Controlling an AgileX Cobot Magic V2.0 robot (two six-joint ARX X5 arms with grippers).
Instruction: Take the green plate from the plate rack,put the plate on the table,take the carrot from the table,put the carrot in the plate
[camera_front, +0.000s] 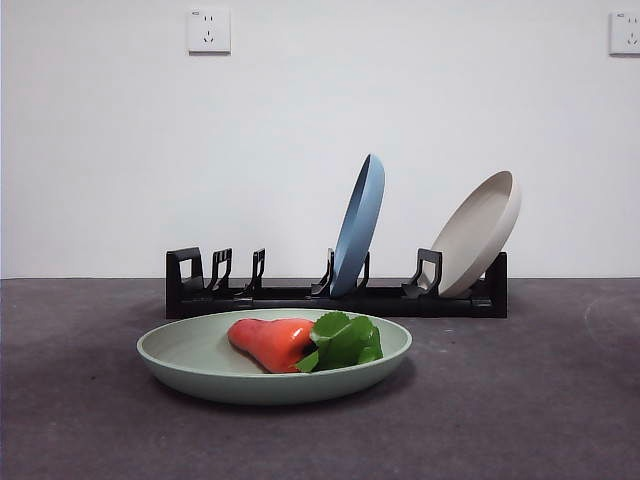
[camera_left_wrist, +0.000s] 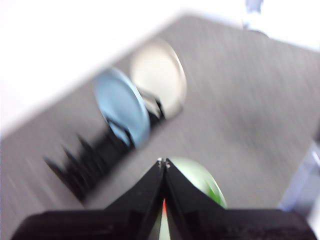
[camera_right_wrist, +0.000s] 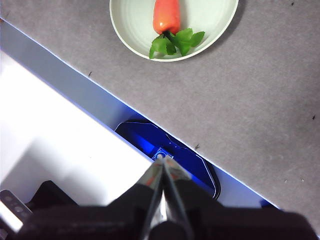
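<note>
Currently, on my screens, listed left to right across the front view:

1. Plate rack (camera_front: 335, 298): black, at the back of the table (camera_front: 540, 400); its left slots hold nothing.
2. Green plate (camera_front: 190, 355): flat on the table in front of the rack, apart from it.
3. Carrot (camera_front: 272, 342): lying inside the green plate, orange body to the left, green leaves to the right.
4. Blue plate (camera_front: 360, 225): on edge in the rack's middle slots, leaning right.
5. Beige plate (camera_front: 480, 235): in the rack's right end, tilted further back.

Left gripper (camera_left_wrist: 163, 162): I read its jaws as pressed together, tips meeting, nothing between them; the picture is blurred, taken from above the green plate.

Right gripper (camera_right_wrist: 163, 167): jaws likewise closed and empty, off the table's edge, well apart from the plate.
</note>
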